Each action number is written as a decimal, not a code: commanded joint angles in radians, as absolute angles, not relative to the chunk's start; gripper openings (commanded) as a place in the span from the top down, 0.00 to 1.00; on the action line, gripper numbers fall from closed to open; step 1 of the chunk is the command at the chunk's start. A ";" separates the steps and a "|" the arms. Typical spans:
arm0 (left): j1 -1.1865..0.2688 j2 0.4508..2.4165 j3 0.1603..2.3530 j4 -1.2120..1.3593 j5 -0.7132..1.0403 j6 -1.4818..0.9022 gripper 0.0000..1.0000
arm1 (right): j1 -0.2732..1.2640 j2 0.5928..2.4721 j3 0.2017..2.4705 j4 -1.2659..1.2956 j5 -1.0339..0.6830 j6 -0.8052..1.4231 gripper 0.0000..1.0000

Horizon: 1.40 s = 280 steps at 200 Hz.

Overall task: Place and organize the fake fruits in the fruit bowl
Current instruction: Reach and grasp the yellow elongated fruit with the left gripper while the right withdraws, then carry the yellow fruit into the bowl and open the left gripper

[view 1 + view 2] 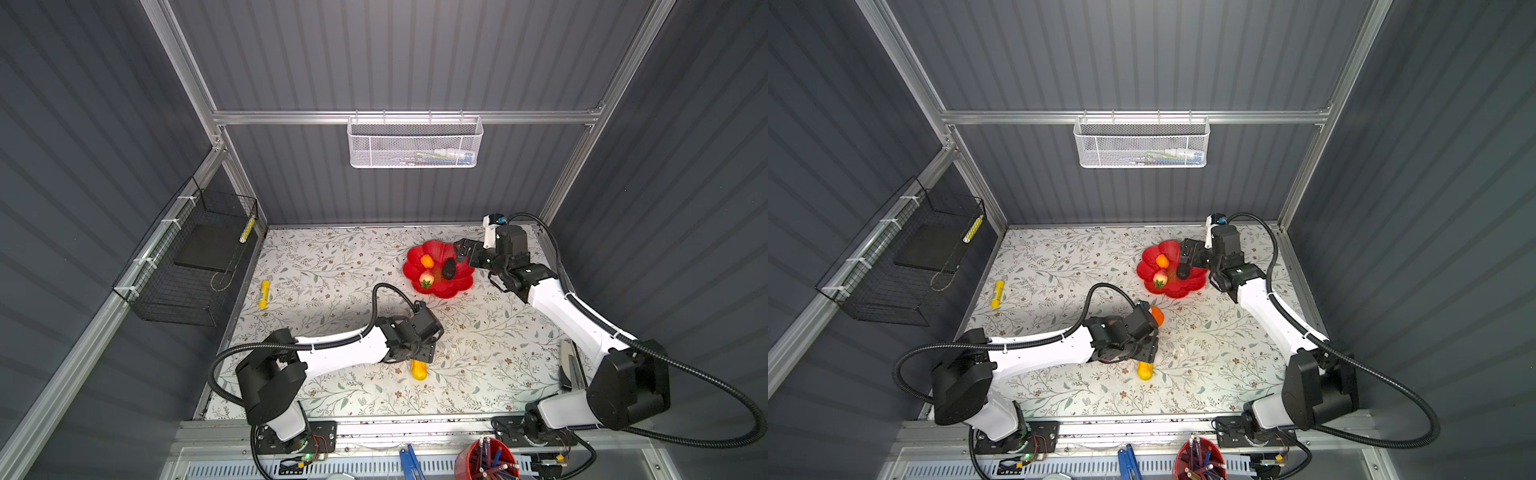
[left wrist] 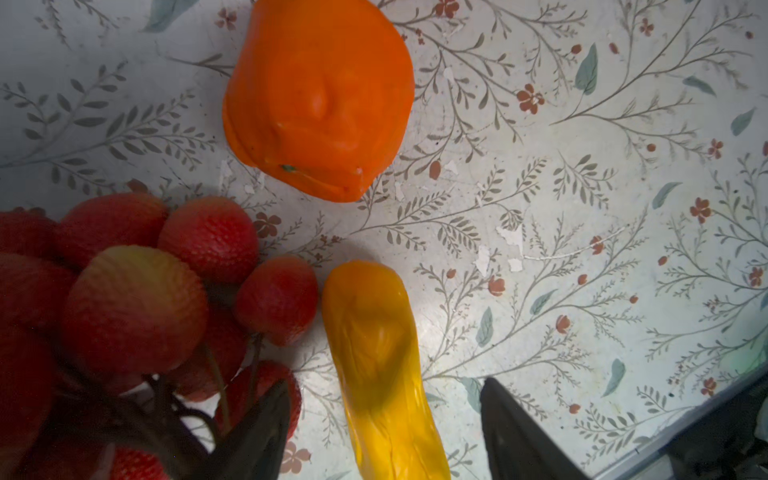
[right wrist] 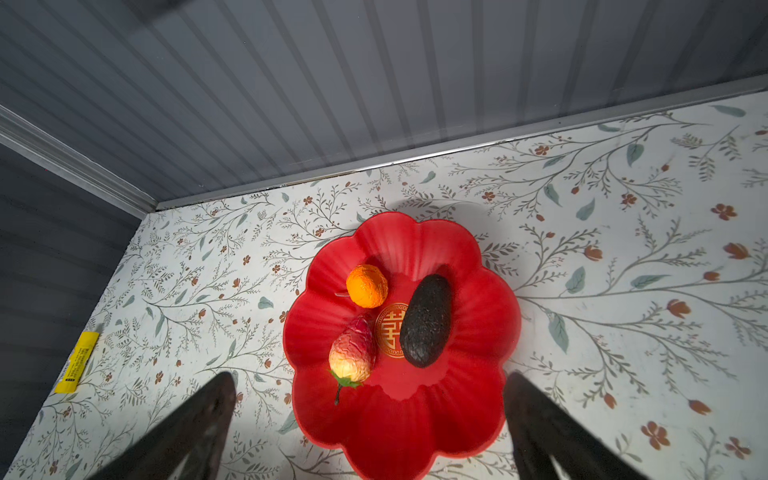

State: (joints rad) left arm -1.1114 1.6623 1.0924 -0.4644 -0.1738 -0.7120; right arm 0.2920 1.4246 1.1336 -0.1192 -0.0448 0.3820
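**Evenly split: three fruits in the bowl, three on the table**

One fruit bowl (image 1: 436, 249) is seen right of centre in both top views, near the back edge of the floral table (image 1: 332, 270). Three fruits are counted inside it: one small orange (image 3: 367, 286), one strawberry (image 3: 351, 353) and one avocado (image 3: 426, 320), which lies partly over the gold emblem at the centre. Three more are counted on the table, low in the middle of a top view: one grape bunch (image 2: 133, 307), one ridged orange fruit (image 2: 320, 95) and one elongated yellow fruit (image 2: 378, 357). The left gripper (image 2: 386, 384) is held with its jaws apart, one on each side of the yellow fruit, and a gap is seen on each side. The right gripper (image 3: 370, 376) is spread wide above the bowl's right edge, and nothing is held in it.
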 commanded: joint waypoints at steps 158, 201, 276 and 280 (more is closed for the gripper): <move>-1.111 1.805 1.218 -0.467 -0.094 -0.653 0.73 | 0.260 1.394 1.077 -0.117 -0.041 0.407 0.01; -1.006 1.683 1.259 -0.357 0.017 -0.610 0.73 | 0.238 1.333 1.031 -0.082 -0.033 0.455 0.01; -0.849 2.036 1.871 -0.498 0.041 -0.326 0.73 | 0.215 1.138 0.897 -0.065 0.007 0.483 0.01; -0.842 2.054 1.892 -0.494 0.038 -0.323 0.73 | 0.215 1.130 0.890 -0.068 0.007 0.483 0.01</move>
